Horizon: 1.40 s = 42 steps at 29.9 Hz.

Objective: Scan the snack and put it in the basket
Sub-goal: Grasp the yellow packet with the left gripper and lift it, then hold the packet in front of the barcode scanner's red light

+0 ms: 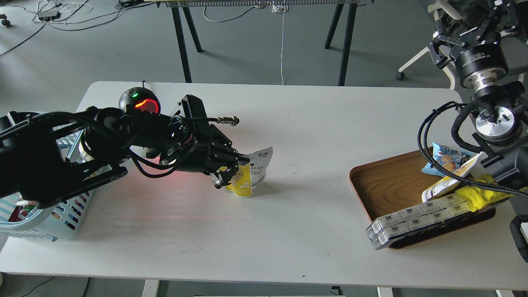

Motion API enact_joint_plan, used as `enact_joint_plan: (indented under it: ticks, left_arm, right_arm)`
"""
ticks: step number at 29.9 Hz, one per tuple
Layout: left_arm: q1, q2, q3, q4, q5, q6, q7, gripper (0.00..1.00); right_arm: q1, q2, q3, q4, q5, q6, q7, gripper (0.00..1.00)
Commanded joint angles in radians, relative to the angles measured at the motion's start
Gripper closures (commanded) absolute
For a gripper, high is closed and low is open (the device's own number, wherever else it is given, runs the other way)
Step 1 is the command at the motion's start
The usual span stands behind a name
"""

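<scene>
The left gripper (226,168) is clenching the snack (250,173) above mid-table, just right of the glowing scanner (140,103); scanning hasn't begun, next swinging left to the scanner; the right gripper (462,35) is idling, fingers spread

A grey floor (103,45) lies behind the white worktop (288,123). On it stand the black legs (181,41) of another table, with cables (62,12) trailing at the upper left and a white cord (283,45) hanging down. A wheeled chair base (412,62) shows at the upper right.
</scene>
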Motion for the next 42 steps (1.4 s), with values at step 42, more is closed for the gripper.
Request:
enact_joint_plan:
  ticks: [42]
  left_arm:
    - [0.001,0.300,-0.156,0.113,0.000,0.048,-0.128,1.00]
  right_arm:
    - [0.011,-0.005,-0.003,0.008,-0.001,0.000,0.001,0.04]
